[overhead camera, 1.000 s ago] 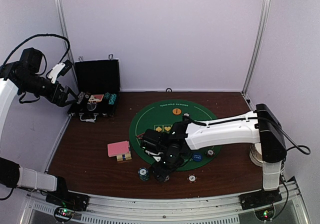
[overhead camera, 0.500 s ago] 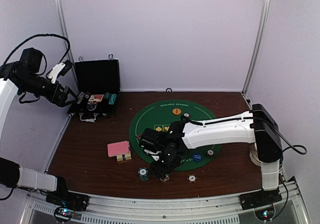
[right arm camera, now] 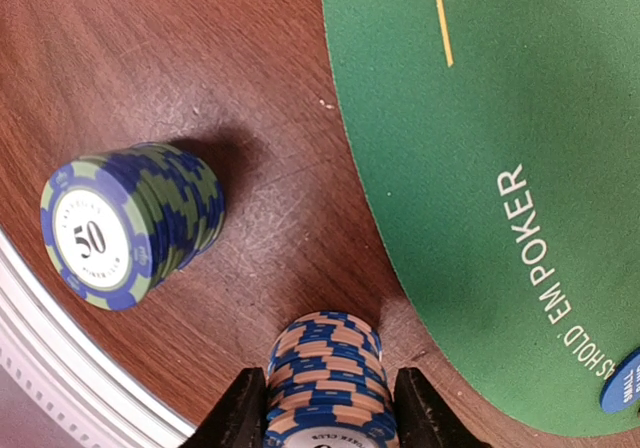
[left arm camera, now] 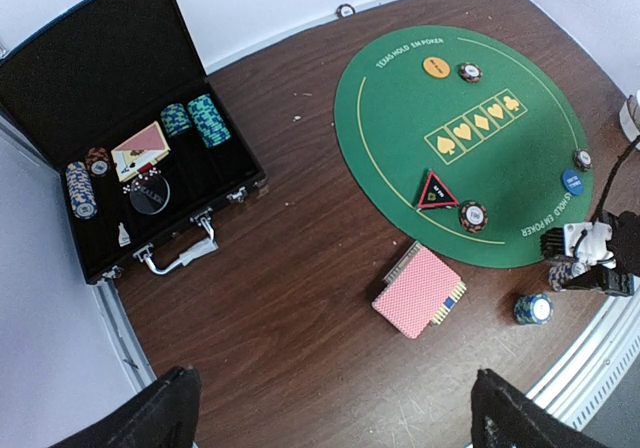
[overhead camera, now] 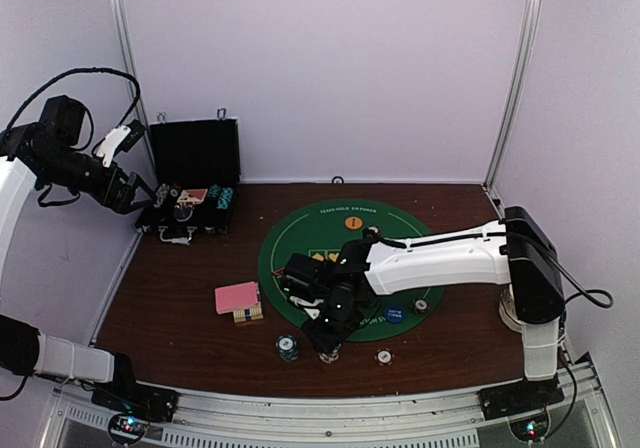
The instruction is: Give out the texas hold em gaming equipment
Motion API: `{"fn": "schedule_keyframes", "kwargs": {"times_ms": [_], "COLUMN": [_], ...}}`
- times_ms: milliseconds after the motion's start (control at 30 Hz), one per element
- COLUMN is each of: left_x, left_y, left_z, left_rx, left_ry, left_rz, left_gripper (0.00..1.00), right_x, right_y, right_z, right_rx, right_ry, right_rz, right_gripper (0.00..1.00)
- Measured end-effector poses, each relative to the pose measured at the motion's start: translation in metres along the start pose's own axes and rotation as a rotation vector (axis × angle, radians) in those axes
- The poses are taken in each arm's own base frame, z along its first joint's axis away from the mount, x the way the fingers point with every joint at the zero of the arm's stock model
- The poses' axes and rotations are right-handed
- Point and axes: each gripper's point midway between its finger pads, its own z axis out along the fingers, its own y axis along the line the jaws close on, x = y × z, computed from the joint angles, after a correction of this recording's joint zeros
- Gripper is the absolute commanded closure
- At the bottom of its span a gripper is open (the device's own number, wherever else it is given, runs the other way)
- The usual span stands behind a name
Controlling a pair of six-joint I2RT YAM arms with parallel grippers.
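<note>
From above, we are seeing the right gripper (overhead camera: 327, 346) sitting low just off the near edge of the green mat (overhead camera: 290, 238), with a teal chip stack (overhead camera: 288, 347) just to its left and the pink-backed cards (overhead camera: 238, 297) farther left. The left wrist view is showing the left gripper (left arm camera: 333, 398) hanging wide open, high over the table (left arm camera: 300, 253). In the right wrist view, the right gripper's fingers (right arm camera: 238, 413) are pressing both sides of a blue-and-tan chip stack (right arm camera: 326, 383) standing on the table.
</note>
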Motion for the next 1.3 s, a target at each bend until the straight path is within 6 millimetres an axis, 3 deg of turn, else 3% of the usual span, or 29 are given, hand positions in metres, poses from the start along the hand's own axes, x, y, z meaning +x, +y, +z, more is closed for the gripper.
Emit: {"fn": "schedule_keyframes", "kwargs": {"times_ms": [267,433,633,767,933,1167,1300], "left_x": [0.0,0.0,0.0,0.0,0.0,0.0,0.0], "left_y": [0.0,0.0,0.0,0.0,0.0,0.0,0.0], "left_z": [0.0,0.0,0.0,0.0,0.0,0.0,0.0], "left_rx": [0.0,0.0,-0.001,0.0,-0.001,-0.004,-0.004], "left_ry": [-0.001,-0.001,0.0,-0.001,-0.001,0.001,0.001], "left_rz": [0.004,0.005,0.006,0.007,0.007,0.007,0.007], "left_gripper": [0.02,0.02,0.02,0.02,0.02,0.02,0.02], "right_x": [0.001,-0.001,-0.011,-0.027,-0.05,-0.09,-0.109], "right_y": [-0.001,-0.001,-0.006,-0.02,-0.076,-0.199,-0.26], "right_z": [-0.001,-0.009,-0.038,-0.061,-0.079,-0.11,-0.109], "right_rx": [0.001,0.009,0.021,0.032,0.088,0.181,0.227], "right_ry": [0.007,0.008,-0.038,-0.086,-0.128,-0.234,-0.269], "right_rz": [0.004,0.004,0.011,0.046,0.153,0.387,0.492], "right_gripper": [0.79,0.8,0.8,0.8,0.8,0.81,0.81]}}
